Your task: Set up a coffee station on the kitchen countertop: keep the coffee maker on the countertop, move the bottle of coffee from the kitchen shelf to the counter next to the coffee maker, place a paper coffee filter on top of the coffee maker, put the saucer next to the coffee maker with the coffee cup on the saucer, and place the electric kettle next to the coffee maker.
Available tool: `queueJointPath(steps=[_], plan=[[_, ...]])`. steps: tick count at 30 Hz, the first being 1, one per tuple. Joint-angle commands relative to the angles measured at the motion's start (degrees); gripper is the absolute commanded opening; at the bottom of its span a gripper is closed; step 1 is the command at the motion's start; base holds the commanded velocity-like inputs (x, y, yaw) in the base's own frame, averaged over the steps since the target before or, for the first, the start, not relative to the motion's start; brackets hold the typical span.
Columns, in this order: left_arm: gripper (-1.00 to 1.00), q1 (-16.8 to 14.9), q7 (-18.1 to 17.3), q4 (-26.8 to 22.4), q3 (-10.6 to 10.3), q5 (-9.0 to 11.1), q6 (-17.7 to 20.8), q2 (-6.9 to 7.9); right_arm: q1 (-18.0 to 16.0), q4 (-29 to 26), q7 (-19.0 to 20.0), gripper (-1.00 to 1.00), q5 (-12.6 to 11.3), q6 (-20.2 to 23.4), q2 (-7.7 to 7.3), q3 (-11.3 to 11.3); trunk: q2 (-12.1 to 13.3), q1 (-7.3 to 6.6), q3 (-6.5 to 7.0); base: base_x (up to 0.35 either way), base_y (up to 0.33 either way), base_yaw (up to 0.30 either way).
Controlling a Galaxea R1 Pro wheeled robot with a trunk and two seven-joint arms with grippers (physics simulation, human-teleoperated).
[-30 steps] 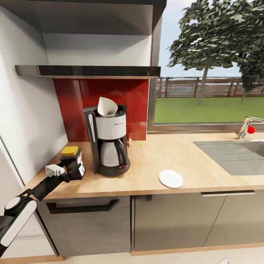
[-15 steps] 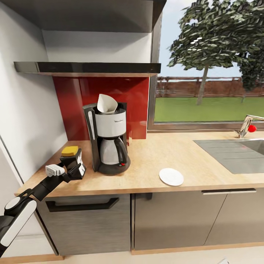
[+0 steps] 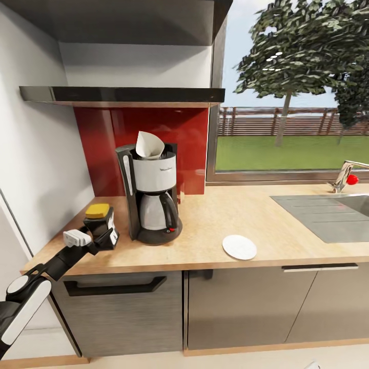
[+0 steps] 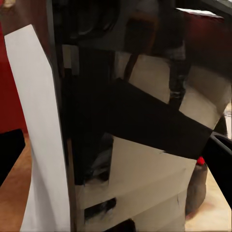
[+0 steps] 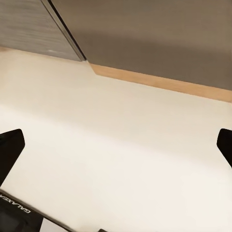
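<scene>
Left claw gripping the coffee jar on the wood-grain counter

The left gripper is clamped round the dark waisted bottle of coffee, gold-yellow cap above its fingers, white label unreadable. Just beyond it stands the coffee maker, glossy black with white housing, a white paper coffee filter coned on top. The round white saucer lies farther along. The right gripper hangs spread wide over pale floor, "GALAXEA" printed on the robot's base below it.

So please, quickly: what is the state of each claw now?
Left claw: closed on the bottle of coffee, at the kitchen countertop.
Right claw: open, holding nothing, above the floor.
</scene>
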Motion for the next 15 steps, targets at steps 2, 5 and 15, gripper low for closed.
queueJointPath(steps=[2, 5, 15], plan=[[-1.0, -0.05, 1.98, 0.08, -0.15, -1.22, -1.24, 0.06, -0.11, 0.03, 0.05, 1.0, -0.6, -0.34, -0.06, 0.47, -0.04, 0.0, -0.06, 0.0, 0.0, 0.0], [-1.0, -0.04, 4.36, 0.01, -0.2, -2.06, -1.71, 0.06, -0.11, 0.03, 0.04, 1.0, -0.61, -0.34, -0.06, 0.47, -0.04, 0.0, -0.06, 0.0, 0.0, 0.0], [-1.0, -0.05, 6.17, 0.03, -0.42, -2.69, -2.03, 0.03, -0.11, 0.67, 0.08, 1.0, -0.61, -0.34, -0.06, 0.55, -0.04, 0.0, -0.06, 0.044, 0.0, 0.0]])
